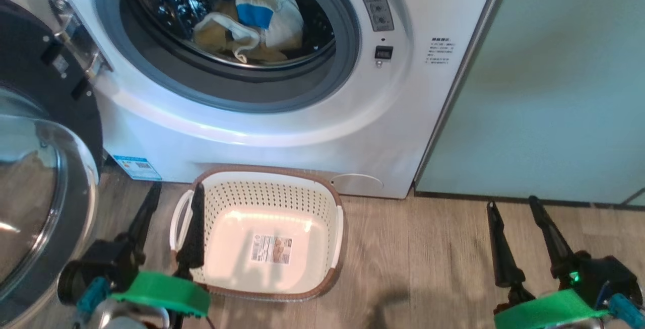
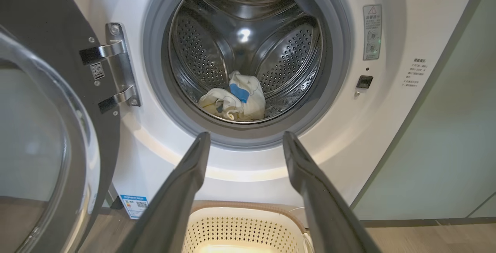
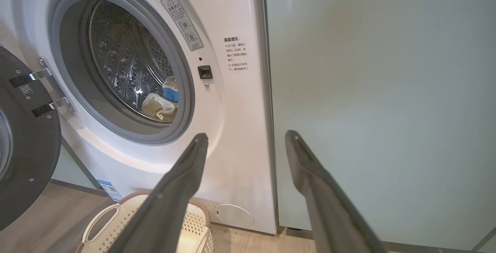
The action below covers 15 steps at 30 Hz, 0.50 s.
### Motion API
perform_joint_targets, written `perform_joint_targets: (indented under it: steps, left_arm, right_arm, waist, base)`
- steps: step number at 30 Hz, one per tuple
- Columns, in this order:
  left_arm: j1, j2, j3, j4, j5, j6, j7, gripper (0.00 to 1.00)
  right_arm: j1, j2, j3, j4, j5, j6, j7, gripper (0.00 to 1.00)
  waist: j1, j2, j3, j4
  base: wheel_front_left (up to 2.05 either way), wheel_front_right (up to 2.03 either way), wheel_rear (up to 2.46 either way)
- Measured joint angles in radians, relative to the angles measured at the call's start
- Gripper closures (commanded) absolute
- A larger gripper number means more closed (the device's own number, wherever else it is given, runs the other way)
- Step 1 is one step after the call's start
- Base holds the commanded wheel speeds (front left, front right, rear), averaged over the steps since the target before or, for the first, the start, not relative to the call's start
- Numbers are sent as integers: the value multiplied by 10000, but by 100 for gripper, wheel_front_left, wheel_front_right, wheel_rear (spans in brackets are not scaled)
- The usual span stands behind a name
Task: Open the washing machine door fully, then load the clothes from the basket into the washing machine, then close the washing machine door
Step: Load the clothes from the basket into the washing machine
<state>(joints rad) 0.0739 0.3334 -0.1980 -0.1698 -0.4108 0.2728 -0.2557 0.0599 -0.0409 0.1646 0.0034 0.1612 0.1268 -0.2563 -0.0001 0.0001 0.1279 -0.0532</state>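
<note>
1. Cream clothes point(image 1: 252, 21) with a blue patch lie inside the washing machine point(image 1: 393, 117), 12 o'clock.
2. The washing machine door point(image 1: 40, 157), black-rimmed clear glass, hangs open at 9 o'clock.
3. The basket point(image 1: 267, 180), 6 o'clock, shows its bare labelled bottom.
4. The left gripper point(image 1: 176, 186), 7 o'clock, and the right gripper point(image 1: 512, 202), 5 o'clock: spread, grasping nothing.

floor point(image 1: 428, 268): grey-brown wood-look planks, matte, faint soft shadows | cabinet panel point(image 1: 554, 82): pale green, flat, no handle seen, fills right side | dark strip point(image 1: 504, 199): thin line where panel meets floor | light: soft, diffuse, slightly warm patch on the panel
</note>
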Motion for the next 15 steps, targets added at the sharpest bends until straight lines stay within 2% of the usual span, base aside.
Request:
perform_joint_targets:
  steps: [15]
  left_arm:
    - [694,-535,393,479,167,-570,0,0]
  right_arm:
    - [639,2,-274,-25,-2,0,-2,0]
  waist:
    - [1,0,-773,-45]
  base:
    - [0,0,0]
